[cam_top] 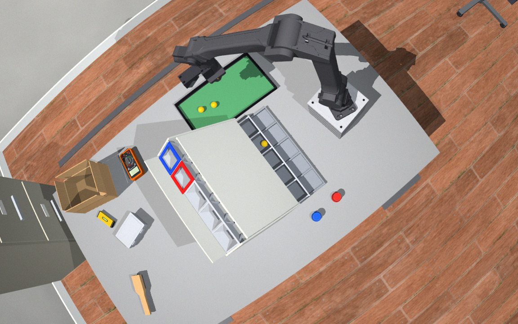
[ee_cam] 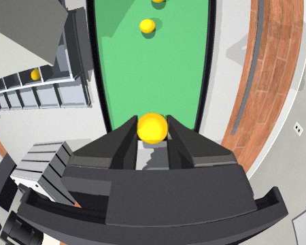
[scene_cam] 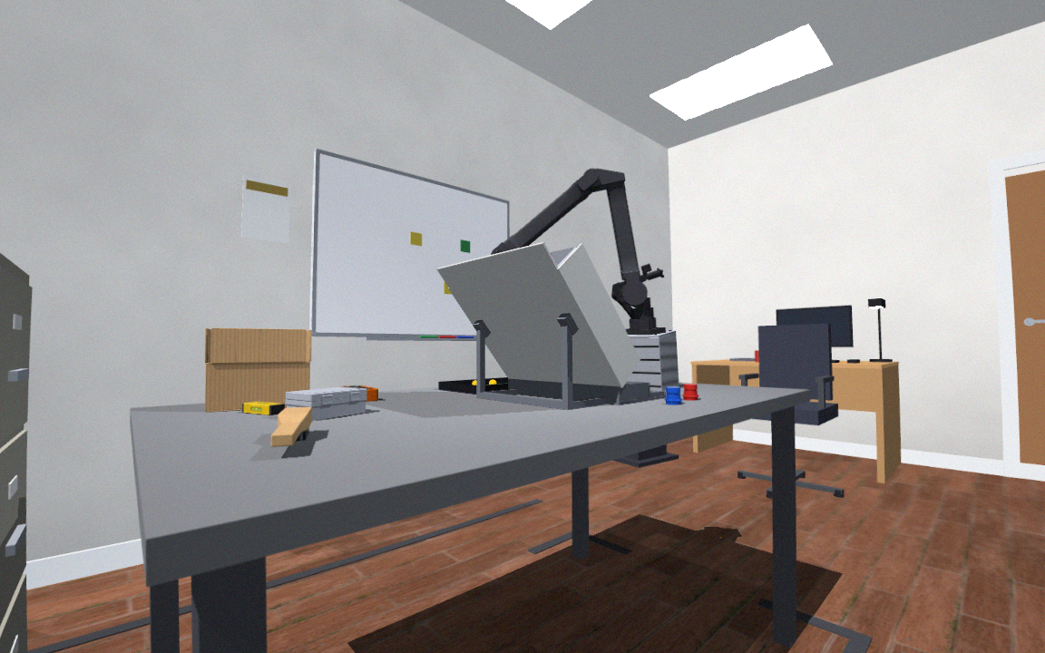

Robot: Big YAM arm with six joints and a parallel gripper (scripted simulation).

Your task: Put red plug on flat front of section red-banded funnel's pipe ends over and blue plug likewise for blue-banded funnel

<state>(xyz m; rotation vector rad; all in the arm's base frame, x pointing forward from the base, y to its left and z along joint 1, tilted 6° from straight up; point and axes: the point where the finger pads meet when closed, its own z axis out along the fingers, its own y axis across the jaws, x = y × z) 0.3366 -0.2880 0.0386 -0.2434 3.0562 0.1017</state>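
Observation:
My gripper (ee_cam: 152,121) is shut on a yellow marble (ee_cam: 152,128) and holds it high above the far end of the green tray (cam_top: 226,94); it also shows in the top view (cam_top: 201,76). Two more marbles (cam_top: 201,109) (cam_top: 213,104) lie in the tray. Another marble (cam_top: 264,142) sits in the second section from the tray end of the row of sections (cam_top: 281,155). The blue-banded funnel (cam_top: 169,157) and the red-banded funnel (cam_top: 182,178) stand at the upper edge of the white cover (cam_top: 228,177). The red plug (cam_top: 336,196) and the blue plug (cam_top: 316,216) stand on the table beside the sections.
A multimeter (cam_top: 131,163), a cardboard box (cam_top: 83,186), a small yellow level (cam_top: 105,218), a grey case (cam_top: 131,229) and a wooden brush (cam_top: 142,293) lie on the table's left side. The arm's base (cam_top: 337,108) stands near the sections. A filing cabinet (cam_top: 7,217) stands by the table.

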